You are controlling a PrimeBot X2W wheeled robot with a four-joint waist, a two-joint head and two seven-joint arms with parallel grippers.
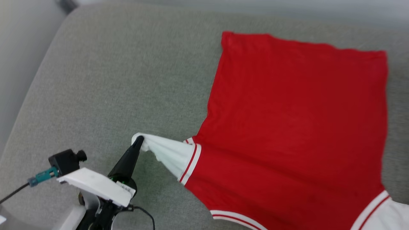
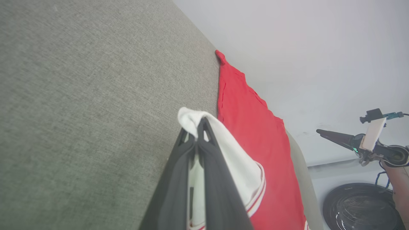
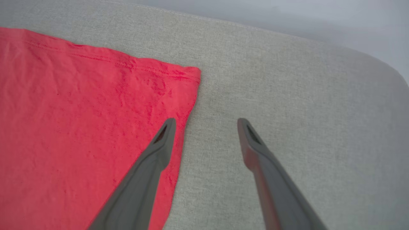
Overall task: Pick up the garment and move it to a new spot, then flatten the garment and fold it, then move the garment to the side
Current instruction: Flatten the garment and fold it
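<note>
1. Head view: the garment (image 1: 287, 111) lies spread flat, plain red side up, on the right half of a grey cushion (image 1: 111, 80). Its hem is at the far side and its shoulders are near. The left gripper (image 1: 139, 140) reaches in from the near left, its fingers pressed together on the end of one white sleeve (image 1: 166, 153), which is drawn out leftward (taut, in a narrow cone) from the striped trim (image 1: 190, 163).

2. Left wrist view: the left gripper (image 2: 199, 123) is pinching the sleeve (image 2: 236, 159), and white cloth bulges past its tips. The garment (image 2: 255, 127) runs away beyond it on the cushion (image 2: 96, 95). The right gripper (image 2: 319, 131) hangs well apart, off past the cushion's edge.

3. Right wrist view: the right gripper (image 3: 206, 123) has its fingers spread wide and grips nothing. One finger (image 3: 159, 143) is over the garment's (image 3: 80, 111) side edge near a hem corner, and the other is over bare cushion (image 3: 303, 95) (I cannot tell whether they touch).
</note>
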